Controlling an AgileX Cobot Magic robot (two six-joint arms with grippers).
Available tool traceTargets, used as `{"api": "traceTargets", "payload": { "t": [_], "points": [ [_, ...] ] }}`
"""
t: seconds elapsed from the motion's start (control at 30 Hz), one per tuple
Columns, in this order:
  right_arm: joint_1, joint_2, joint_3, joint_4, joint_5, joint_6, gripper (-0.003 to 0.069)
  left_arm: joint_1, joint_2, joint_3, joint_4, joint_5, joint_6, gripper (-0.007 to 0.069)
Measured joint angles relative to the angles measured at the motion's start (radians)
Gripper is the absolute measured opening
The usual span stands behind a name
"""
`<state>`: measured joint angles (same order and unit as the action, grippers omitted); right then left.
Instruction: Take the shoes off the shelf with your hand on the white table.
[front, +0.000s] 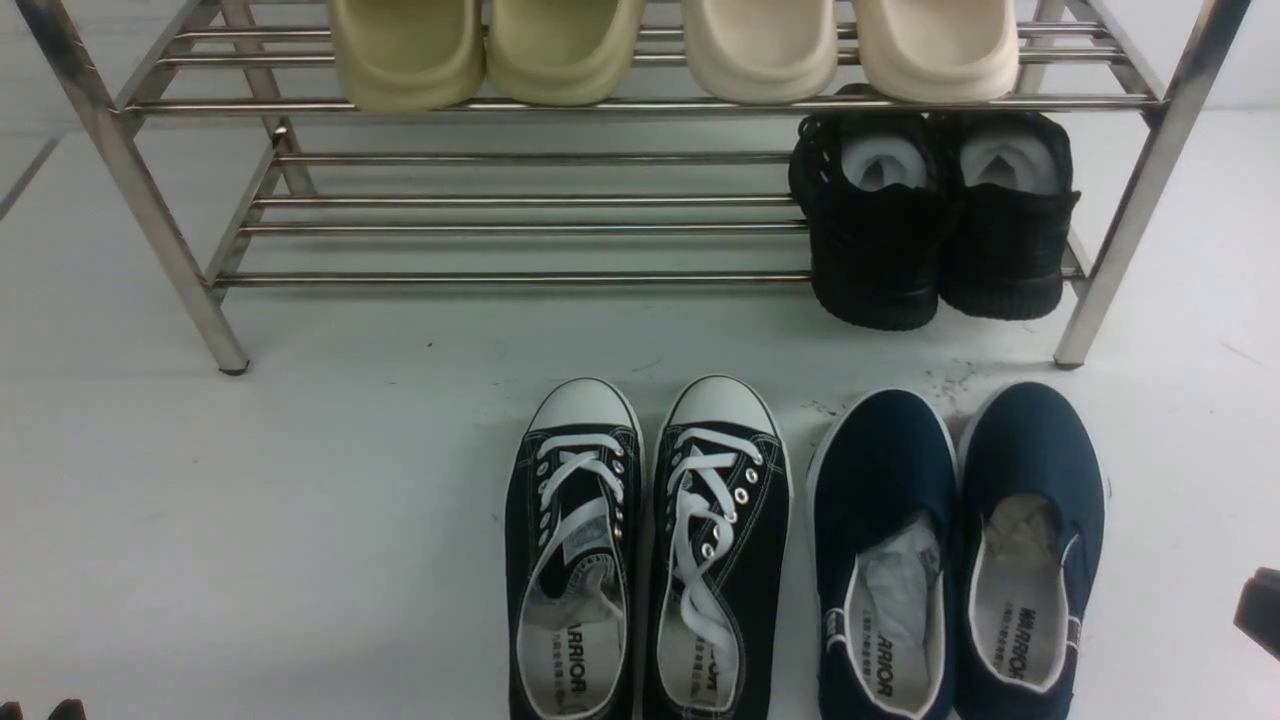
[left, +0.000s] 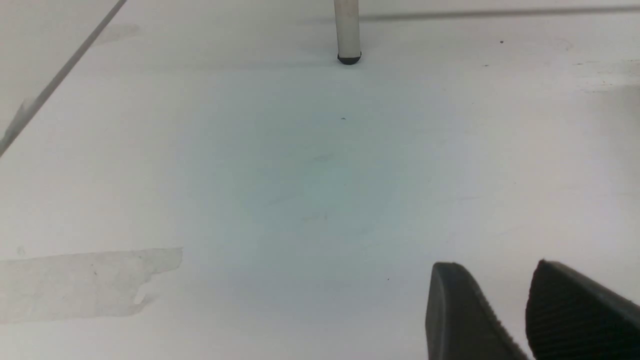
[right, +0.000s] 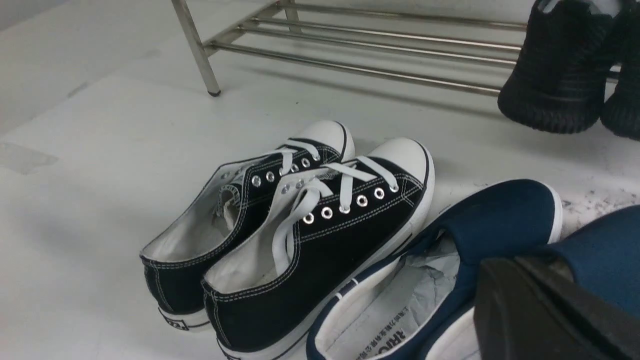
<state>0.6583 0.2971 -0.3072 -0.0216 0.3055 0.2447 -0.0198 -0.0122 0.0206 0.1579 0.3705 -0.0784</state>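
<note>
navy canvas slip-ons (front: 884, 470) sit on the white worktop (front: 330, 520), just beside the closed, empty black right gripper (right: 530, 265); the black left gripper (left: 492, 265) is slightly parted. unloading is not finished; next, withdraw the right clear.

The front view's bottom edge crops the slip-ons (front: 885, 450); its top edge crops the clogs (front: 410, 50); in the right wrist view, jaws of the right gripper (right: 507, 261) partly hide one slip-on.
</note>
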Motion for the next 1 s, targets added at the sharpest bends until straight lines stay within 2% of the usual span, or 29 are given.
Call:
{"api": "traceTargets", "payload": {
  "t": [1.0],
  "points": [
    [0.0,-0.003,0.005,0.006,-0.031,-0.002,0.0004,0.0,0.0,0.0,0.0,0.0,0.0,0.0242]
  ]
}}
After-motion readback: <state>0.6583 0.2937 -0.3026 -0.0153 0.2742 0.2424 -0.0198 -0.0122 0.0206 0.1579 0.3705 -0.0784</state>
